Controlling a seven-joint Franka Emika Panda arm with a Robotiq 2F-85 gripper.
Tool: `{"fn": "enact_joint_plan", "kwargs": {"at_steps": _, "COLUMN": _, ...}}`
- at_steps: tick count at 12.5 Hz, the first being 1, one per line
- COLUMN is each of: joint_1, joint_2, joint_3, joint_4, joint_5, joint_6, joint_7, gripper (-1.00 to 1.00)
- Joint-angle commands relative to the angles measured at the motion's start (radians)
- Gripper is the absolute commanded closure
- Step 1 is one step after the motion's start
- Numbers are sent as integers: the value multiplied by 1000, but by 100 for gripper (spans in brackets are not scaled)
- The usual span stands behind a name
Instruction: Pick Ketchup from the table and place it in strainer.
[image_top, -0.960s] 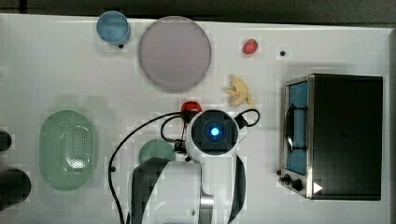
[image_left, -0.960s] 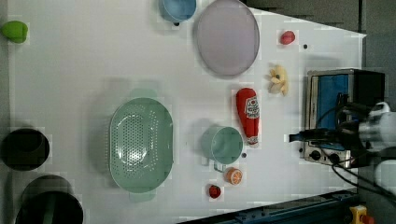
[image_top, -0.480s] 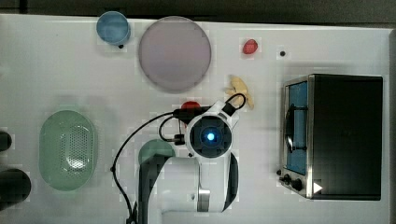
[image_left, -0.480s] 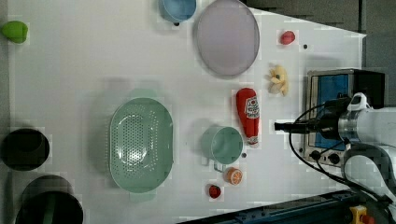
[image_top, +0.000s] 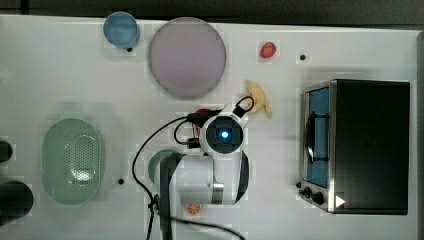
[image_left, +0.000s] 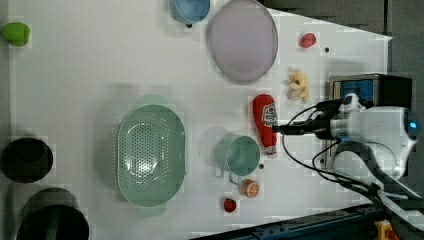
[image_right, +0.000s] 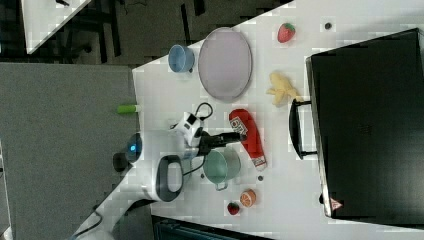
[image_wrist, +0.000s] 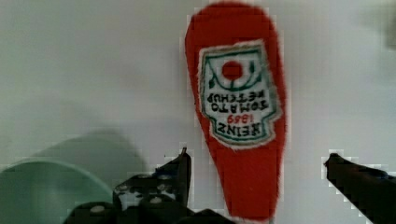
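Wrist view: pincer (image_wrist: 257, 175) wide open, straddling ketchup (image_wrist: 238, 107) neck

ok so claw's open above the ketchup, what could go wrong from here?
1. The open claw straddles the lying red ketchup bottle near its narrower part; a grip there may let the heavier end swing or slip.
2. The round pale green cup sits right beside the bottle, so one finger could clip its rim while descending.
3. The pale green perforated oval strainer lies beyond that cup, so a low carry might hit it.
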Motion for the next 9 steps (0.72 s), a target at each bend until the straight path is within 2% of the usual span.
{"fn": "enact_joint_plan", "kwargs": {"at_steps": 1, "joint_1": 7, "joint_2": 51, "joint_3": -1, "joint_4": -5, "joint_5": -27, "joint_6": 89, "joint_7": -44, "gripper": -100}}
{"fn": "enact_joint_plan", "kwargs": {"at_steps": 5, "joint_1": 7, "joint_2": 132, "joint_3": -1, "joint_4": -5, "joint_5": -27, "joint_6": 175, "joint_7": -43, "gripper": -100}}
{"fn": "enact_joint_plan", "kwargs": {"at_steps": 6, "joint_1": 7, "joint_2": 144, "joint_3": -1, "joint_4": -5, "joint_5": -27, "joint_6": 195, "joint_7": -43, "gripper": -92}}
{"fn": "enact_joint_plan", "kwargs": {"at_steps": 9, "joint_1": 7, "joint_2": 154, "joint_3": -1, "joint_4": -3, "joint_5": -27, "joint_6": 202, "joint_7": -42, "gripper": -21}}
